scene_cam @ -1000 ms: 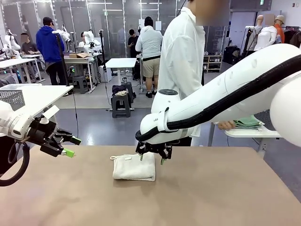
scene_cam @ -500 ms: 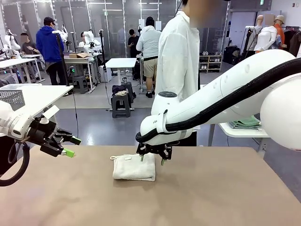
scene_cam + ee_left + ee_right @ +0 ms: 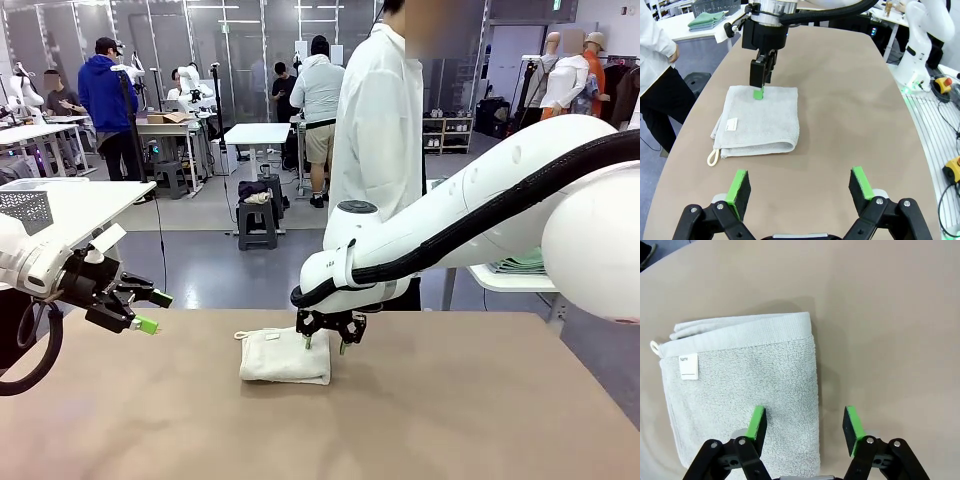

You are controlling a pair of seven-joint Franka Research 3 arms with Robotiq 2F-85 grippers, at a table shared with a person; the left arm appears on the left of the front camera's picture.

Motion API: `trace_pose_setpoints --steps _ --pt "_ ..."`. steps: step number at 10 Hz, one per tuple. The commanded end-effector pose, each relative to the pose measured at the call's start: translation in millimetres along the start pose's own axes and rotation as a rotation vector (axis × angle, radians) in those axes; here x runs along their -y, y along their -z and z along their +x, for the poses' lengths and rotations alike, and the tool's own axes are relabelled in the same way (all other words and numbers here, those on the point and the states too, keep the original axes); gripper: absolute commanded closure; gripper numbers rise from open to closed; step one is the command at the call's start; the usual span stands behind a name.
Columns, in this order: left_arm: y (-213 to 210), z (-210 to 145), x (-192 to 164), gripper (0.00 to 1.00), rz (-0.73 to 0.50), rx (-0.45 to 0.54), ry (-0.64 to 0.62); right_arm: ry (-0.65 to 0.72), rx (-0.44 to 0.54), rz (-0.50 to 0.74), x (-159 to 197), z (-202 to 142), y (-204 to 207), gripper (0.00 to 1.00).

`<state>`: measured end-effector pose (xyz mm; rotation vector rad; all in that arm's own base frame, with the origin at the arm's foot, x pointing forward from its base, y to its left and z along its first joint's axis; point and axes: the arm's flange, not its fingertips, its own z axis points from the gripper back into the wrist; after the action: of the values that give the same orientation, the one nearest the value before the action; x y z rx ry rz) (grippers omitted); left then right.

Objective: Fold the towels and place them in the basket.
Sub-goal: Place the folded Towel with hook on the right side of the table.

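A cream-white towel (image 3: 285,357) lies folded on the brown table, its loop pointing left. My right gripper (image 3: 325,345) points down at the towel's right end. In the right wrist view the towel (image 3: 740,385) has one green pad on it, and the other pad hangs over bare table, so the right gripper (image 3: 803,422) straddles the towel's edge with a gap still between its fingers. My left gripper (image 3: 150,312) hovers open off the table's left side. It (image 3: 802,185) faces the towel (image 3: 757,120) and the right gripper (image 3: 760,85). The basket's perforated wall (image 3: 25,210) shows at the far left.
A person in a white coat (image 3: 380,130) stands at the far side of the table. Folded green towels (image 3: 520,265) lie on a white side table at the right. The table (image 3: 450,420) is bare in front and to the right of the towel.
My right gripper's jaws have narrowed and it has sunk slightly onto the towel's right end. The person has straightened up and drawn a hand away from the green towels. The left arm is still.
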<state>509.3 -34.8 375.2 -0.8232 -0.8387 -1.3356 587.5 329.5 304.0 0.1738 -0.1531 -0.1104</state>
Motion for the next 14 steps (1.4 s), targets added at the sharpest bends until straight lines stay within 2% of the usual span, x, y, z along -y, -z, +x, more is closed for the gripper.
trace_pose_setpoints --steps 1,4,5,6,7,8,9,10,11,13,14 --pt "-1 2 1 0.00 0.005 -0.002 0.004 -0.020 0.009 0.021 0 6 3 0.38" --pt "-1 2 1 0.00 0.005 -0.002 0.004 -0.015 0.014 0.024 -2 9 5 0.38" --pt "-1 2 1 0.00 0.005 -0.002 0.004 -0.020 0.012 0.026 -2 11 5 0.51" --pt "-1 2 1 0.00 0.005 -0.002 0.004 -0.021 0.010 0.026 -3 11 6 0.57" --pt "-1 2 1 0.00 0.005 -0.002 0.004 -0.023 0.010 0.028 -3 13 6 0.71" --pt "-1 2 1 0.00 0.005 -0.002 0.004 -0.022 0.007 0.029 -3 14 7 0.77" --pt "-1 2 1 0.00 0.005 -0.002 0.004 -0.022 0.003 0.027 -3 15 7 0.91" --pt "-1 2 1 0.00 0.005 -0.002 0.004 -0.026 0.000 0.027 -4 15 7 0.97" --pt "-1 2 1 0.00 0.005 -0.002 0.004 -0.030 -0.004 0.025 -5 15 8 1.00" --pt "-1 2 1 0.00 0.005 -0.002 0.004 -0.044 0.002 -0.003 -7 14 6 1.00" --pt "-1 2 1 0.00 0.005 -0.002 0.004 -0.007 -0.044 -0.005 -12 14 2 1.00"
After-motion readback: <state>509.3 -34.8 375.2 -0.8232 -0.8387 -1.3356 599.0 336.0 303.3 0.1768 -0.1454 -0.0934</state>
